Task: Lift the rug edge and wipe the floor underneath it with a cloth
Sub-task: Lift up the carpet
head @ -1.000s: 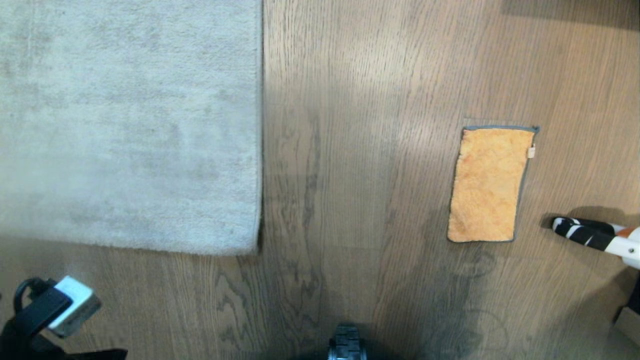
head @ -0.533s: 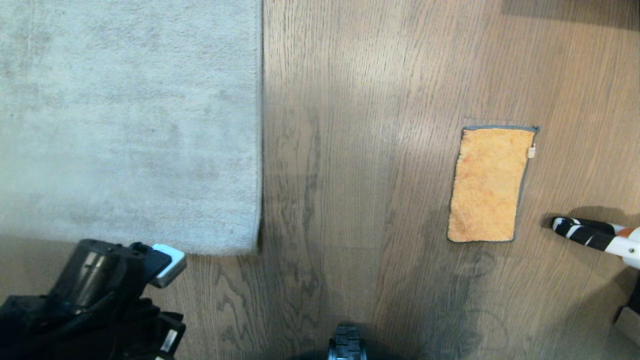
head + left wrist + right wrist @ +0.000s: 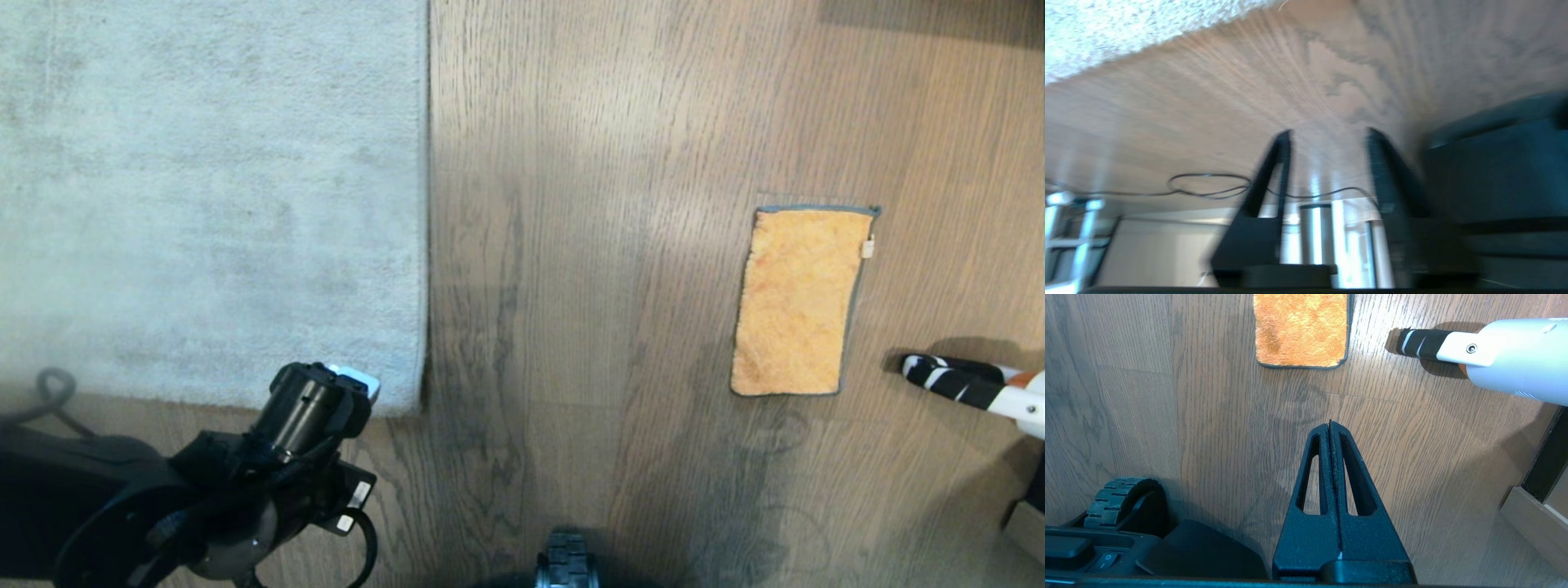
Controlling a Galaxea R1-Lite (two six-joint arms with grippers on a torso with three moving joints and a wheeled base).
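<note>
Now, operator, your scene stood like this:

Left gripper (image 3: 1327, 139): you had its two dark fingers parted with bare floor showing between them, nothing held; in the head view only the arm's black wrist showed, over the near corner of the rug.

Rug edge (image 3: 425, 245): it lay flat on the floor, running straight away from you, its rounded near corner just beside your left wrist; in the left wrist view the pale pile (image 3: 1126, 32) sat ahead of the fingertips and apart from them.

Floor (image 3: 588, 245): grey-brown planks with dark grain, bare between rug and cloth.

Cloth (image 3: 796, 302): the orange rectangle lay flat on the floor, well apart from the rug and your left gripper, on your right side, its white tag at the far right edge.

Right gripper (image 3: 1330, 428): you had its fingers pressed together, empty, above bare floor; the cloth (image 3: 1301, 328) lay ahead of the tips, not touching.

Handheld tool (image 3: 1494, 347): white body with a black striped tip, lying on the floor just beside the cloth.

Base wheel (image 3: 1116, 500): your black ribbed wheel sat at the near edge.
</note>
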